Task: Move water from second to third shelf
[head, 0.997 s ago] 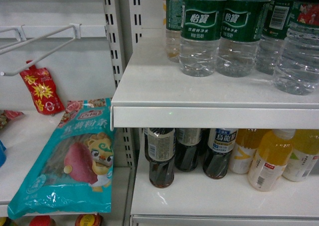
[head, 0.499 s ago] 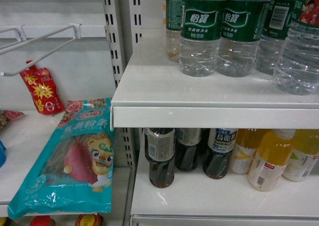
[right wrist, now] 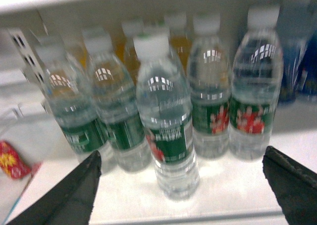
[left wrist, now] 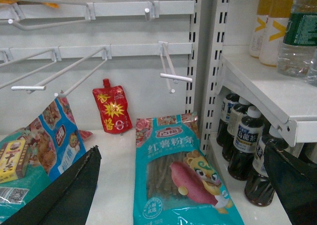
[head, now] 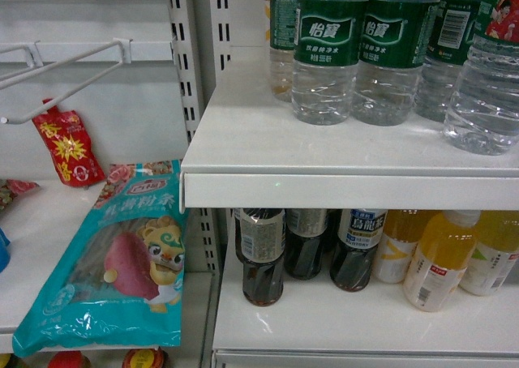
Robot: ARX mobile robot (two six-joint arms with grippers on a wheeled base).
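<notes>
The water (right wrist: 167, 136) is a clear ribbed bottle with a white cap and a green label with red on it. It stands at the front of a group of similar bottles on a white shelf (right wrist: 233, 190). My right gripper (right wrist: 182, 153) is open, with the bottle centred between its dark fingers (right wrist: 79, 190) and touching neither. In the head view the water (head: 485, 92) stands at the right edge of the upper shelf (head: 324, 153), and neither gripper shows. My left gripper (left wrist: 181, 153) hangs open and empty over a teal packet (left wrist: 181, 175).
Green-labelled water bottles (head: 326, 52) line the upper shelf. Below it stand dark drink bottles (head: 263, 254) and orange juice bottles (head: 438, 258). On the left bay are the teal packet (head: 122, 254), a red pouch (head: 65, 145) and white wire hooks (head: 73, 68).
A dark shape at the top right corner of the head view, above the right-hand bottle, has left the frame. The bottles and shelves have not moved.
</notes>
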